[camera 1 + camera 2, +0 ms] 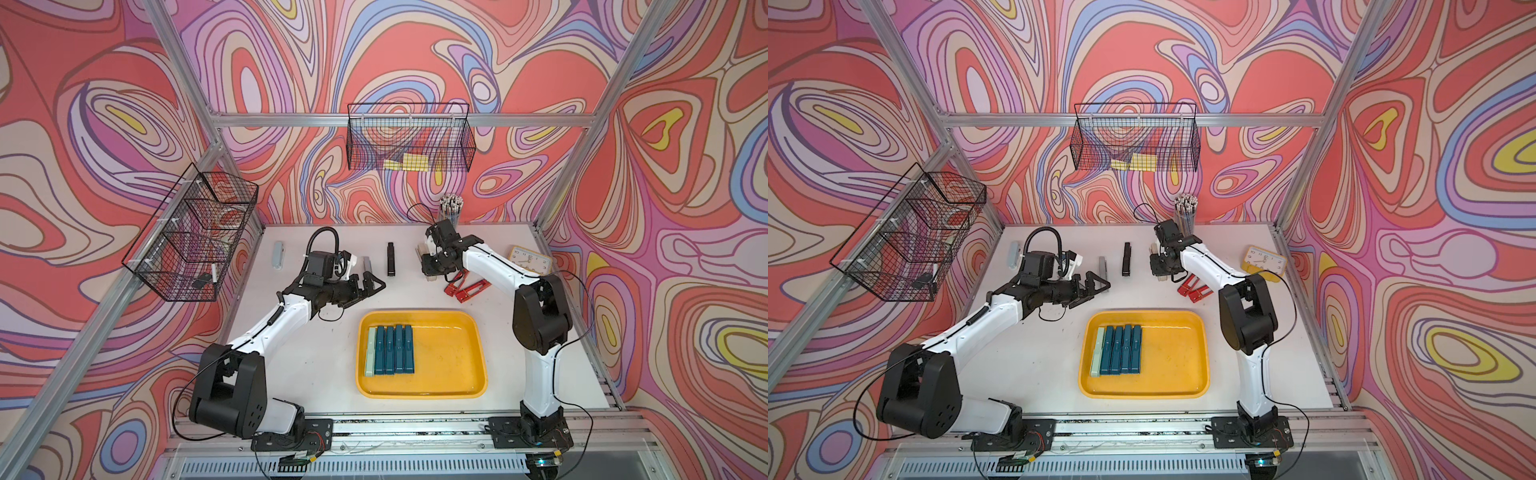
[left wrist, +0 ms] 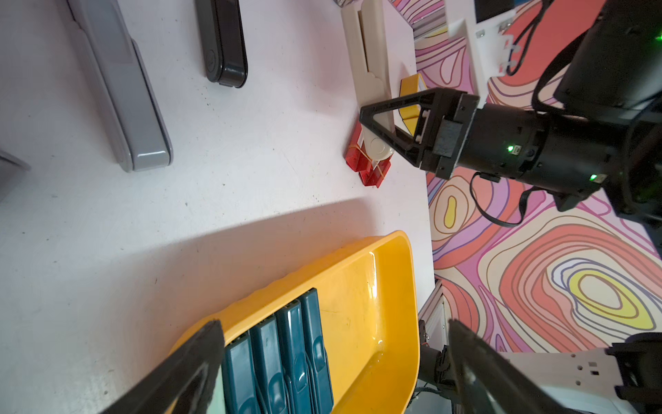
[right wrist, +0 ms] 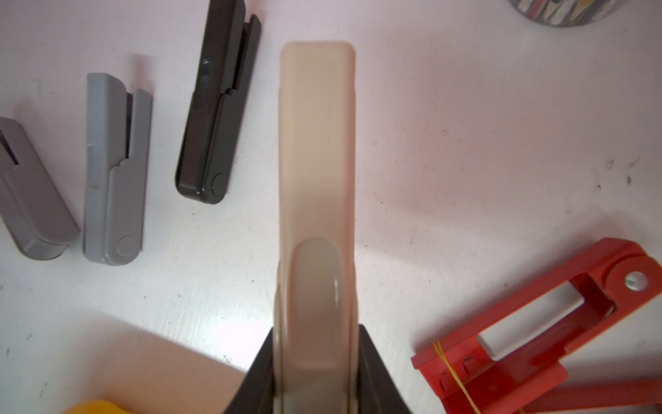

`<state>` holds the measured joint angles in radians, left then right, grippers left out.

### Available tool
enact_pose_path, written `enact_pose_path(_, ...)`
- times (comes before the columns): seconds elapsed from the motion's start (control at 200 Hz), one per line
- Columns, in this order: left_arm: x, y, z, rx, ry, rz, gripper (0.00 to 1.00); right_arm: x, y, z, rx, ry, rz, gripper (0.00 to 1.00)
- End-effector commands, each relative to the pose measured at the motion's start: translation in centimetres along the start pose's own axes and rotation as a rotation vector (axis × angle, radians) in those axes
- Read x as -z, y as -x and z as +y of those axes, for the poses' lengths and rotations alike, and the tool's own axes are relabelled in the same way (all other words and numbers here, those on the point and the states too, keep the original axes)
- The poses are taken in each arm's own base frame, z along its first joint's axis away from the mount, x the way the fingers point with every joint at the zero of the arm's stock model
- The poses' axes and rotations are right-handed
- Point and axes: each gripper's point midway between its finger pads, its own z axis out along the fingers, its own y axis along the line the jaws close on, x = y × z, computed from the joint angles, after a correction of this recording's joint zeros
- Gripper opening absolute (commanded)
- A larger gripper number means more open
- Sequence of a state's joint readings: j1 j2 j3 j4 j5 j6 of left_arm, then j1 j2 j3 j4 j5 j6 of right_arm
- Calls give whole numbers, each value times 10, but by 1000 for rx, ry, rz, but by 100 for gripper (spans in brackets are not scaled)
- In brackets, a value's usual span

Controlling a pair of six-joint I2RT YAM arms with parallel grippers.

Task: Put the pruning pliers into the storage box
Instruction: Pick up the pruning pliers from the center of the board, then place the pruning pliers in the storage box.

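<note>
The beige pruning pliers (image 3: 315, 161) are gripped in the right hand (image 3: 315, 376), above the far worktop (image 1: 316, 357) beside the red pair (image 1: 465, 289); the carry is judged under way. Next the rim of the storage box (image 1: 451, 361) must be cleared and the bare half beside the teal row (image 1: 392, 349) used. The left hand (image 1: 372, 286) is held wide, empty.

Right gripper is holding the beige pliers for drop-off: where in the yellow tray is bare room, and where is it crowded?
Free: the right half of the storage box, from the teal pliers to the right rim. Crowded: its left side, where the pale green pliers and four teal ones lie packed.
</note>
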<state>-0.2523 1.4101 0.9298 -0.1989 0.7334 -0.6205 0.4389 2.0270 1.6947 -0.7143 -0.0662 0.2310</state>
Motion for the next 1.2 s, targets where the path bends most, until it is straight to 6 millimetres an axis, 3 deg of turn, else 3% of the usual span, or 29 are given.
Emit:
enact_pose_path(0.0, 7, -10, 0, -6, -6, 17, 99, 27, 0, 17, -7, 9, -39, 3)
enact_pose_path(0.28, 19, -26, -7, -33, -34, 23, 99, 53, -22, 35, -45, 7, -55, 3)
enact_pose_path(0.486, 26, -36, -10, -29, -42, 42, 99, 56, -44, 49, -57, -27, -55, 3)
enact_pose_path(0.501, 26, -37, -11, -30, -43, 45, 99, 65, -41, 51, -60, -19, -76, 3)
enact_pose_path(0.551, 28, -38, -12, -33, -37, 53, 99, 68, -46, 53, -67, -18, -83, 3)
enact_pose_path(0.841, 36, -41, -25, -84, -67, 86, 99, 93, -69, 59, -131, -19, -148, 3)
enact_pose_path(1.192, 35, -51, -23, -134, -79, 123, 99, 102, -100, 66, -174, -39, -163, 3)
